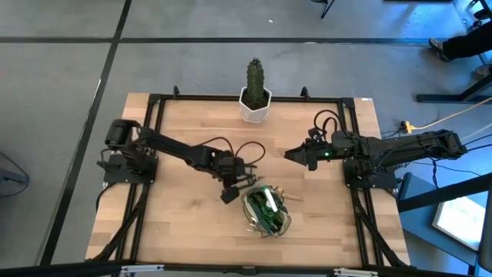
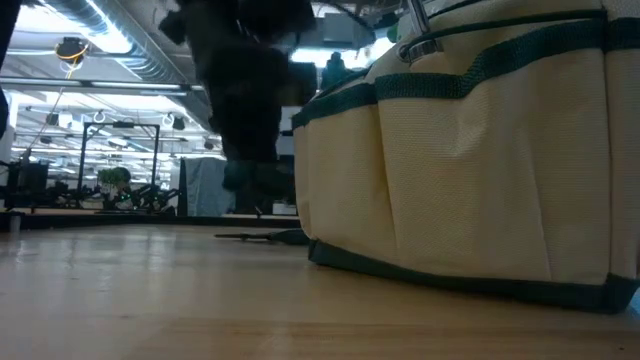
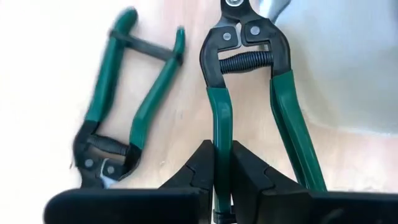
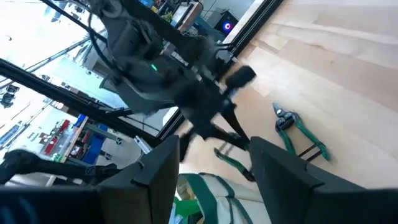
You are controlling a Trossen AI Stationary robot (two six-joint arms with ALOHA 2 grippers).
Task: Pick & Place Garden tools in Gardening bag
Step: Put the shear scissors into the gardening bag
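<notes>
My left gripper (image 1: 229, 192) stands just left of the gardening bag (image 1: 267, 209) and is shut on a pair of green-handled pruning shears (image 3: 249, 62). Their spring and pivot end points away from the fingers, toward the bag's tan wall (image 3: 348, 62). A second pair of green-handled shears (image 3: 124, 106) lies flat on the wooden table beside it, and also shows in the right wrist view as shears (image 4: 298, 134). The bag stands upright on its base, with green things (image 1: 269, 204) inside. My right gripper (image 1: 296, 155) hovers open right of centre with nothing between its fingers. My left gripper pinches one of the shears' two green handles (image 3: 219, 121) between its two fingers, toward that handle's free end. The fingers slant steeply down from the table's left and lie along the handle. The other handle (image 3: 292, 124) stands free beside them. Whether the shears are clear of the table I cannot tell.
A green cactus in a white pot (image 1: 255, 92) stands at the far edge's middle. A black frame (image 1: 154, 104) runs around the table. Bare wood lies near the left and between the bag and the cactus.
</notes>
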